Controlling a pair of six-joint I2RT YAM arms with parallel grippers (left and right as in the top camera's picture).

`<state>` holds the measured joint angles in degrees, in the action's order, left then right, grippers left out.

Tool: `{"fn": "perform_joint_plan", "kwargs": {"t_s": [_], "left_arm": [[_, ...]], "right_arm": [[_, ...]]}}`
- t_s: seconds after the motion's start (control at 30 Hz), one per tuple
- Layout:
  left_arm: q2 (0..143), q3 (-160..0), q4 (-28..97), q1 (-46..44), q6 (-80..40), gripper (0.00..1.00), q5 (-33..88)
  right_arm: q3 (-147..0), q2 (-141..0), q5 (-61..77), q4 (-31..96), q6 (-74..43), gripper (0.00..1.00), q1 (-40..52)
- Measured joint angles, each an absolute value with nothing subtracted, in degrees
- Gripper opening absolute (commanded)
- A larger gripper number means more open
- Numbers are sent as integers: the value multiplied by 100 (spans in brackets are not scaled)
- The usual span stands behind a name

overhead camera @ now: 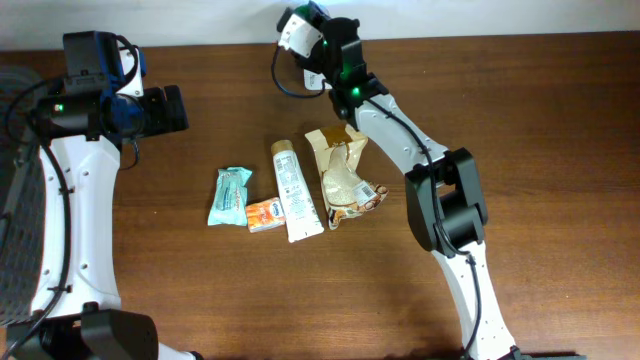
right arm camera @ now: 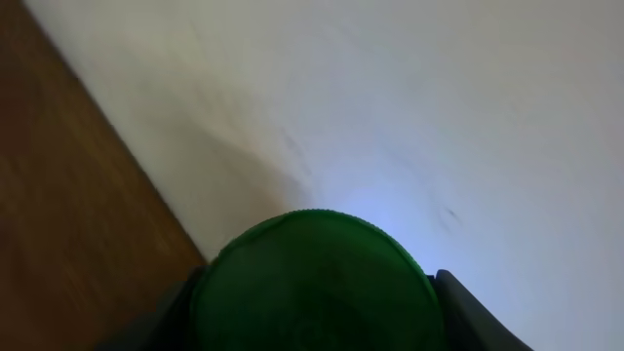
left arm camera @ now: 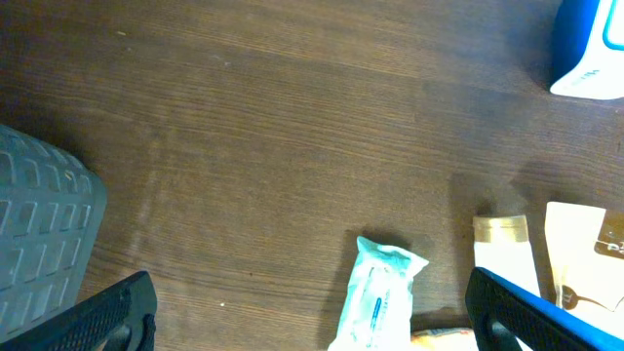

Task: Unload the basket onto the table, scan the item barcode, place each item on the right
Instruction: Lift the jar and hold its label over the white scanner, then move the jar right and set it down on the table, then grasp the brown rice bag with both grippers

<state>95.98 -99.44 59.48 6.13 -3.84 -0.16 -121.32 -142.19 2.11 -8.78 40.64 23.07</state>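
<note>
Jaws: your left gripper (overhead camera: 172,108) is spread wide, empty; right gripper (overhead camera: 308,28) pinches the item (overhead camera: 295,36) at the table's (overhead camera: 540,120) far edge. Its green cap (right arm camera: 317,288) shows in the wrist view (overhead just shows part of it), cap end facing that camera. Bare wood lies to its right.

Round green-capped item (right arm camera: 317,283), held.
</note>
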Motion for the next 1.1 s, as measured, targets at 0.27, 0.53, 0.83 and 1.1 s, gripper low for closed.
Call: {"fn": "perform_joint_plan", "kwargs": {"t_s": [0.27,0.53,0.83,1.1], "left_arm": [[9601,-9944,5953,613,-384,99,-16],[9601,-9944,5944,613,-384,99,-16],[9601,-9944,5948,613,-384,99,-16],[9601,-9944,5951,613,-384,99,-16]], "right_arm": [[-12263,-11336,2606,3999,-244,29,591],[-11181,-11821,893,6521,-760,26,-1599],[-9559,-11928,395,5137,-943,69,-1682],[-10414,-11579,1190,7172,-449,85,-1608]]}}
